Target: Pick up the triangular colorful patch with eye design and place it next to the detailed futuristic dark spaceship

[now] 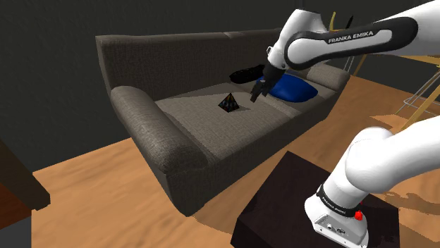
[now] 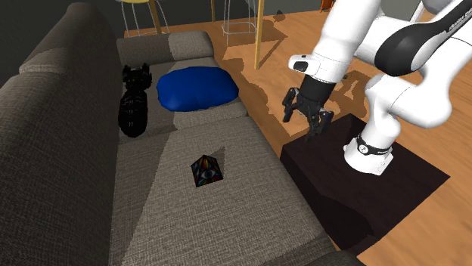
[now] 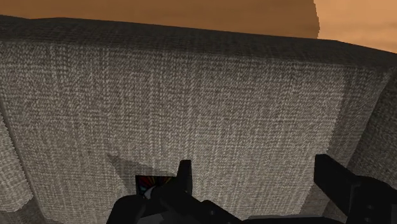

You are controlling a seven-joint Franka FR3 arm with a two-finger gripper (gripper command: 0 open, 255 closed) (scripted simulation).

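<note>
Resting on the grey sofa (image 1: 143, 116) seat, the triangular colourful patch (image 1: 229, 103) (image 2: 206, 171) (image 3: 154, 184) is untouched. The black gripper (image 1: 255, 95) (image 2: 300, 125) (image 3: 257, 175) is hung above it, fingers spread and empty. The dark spaceship (image 2: 134, 106) is seen against the backrest, beside a blue cushion (image 2: 195, 88), well apart from the patch.

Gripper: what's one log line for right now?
gripper: open, empty, above sofa | patch: on seat, not gripped | spaceship: beside blue cushion

A: The sofa (image 1: 156, 134)?
B: Coarse woven grey cloth, matt.
A: And on its seat?
B: The blue cushion (image 2: 195, 88) looks smooth and matt, the black spaceship (image 2: 134, 106) faintly glossy. Floor (image 1: 92, 183) beneath the sofa: wood.
</note>
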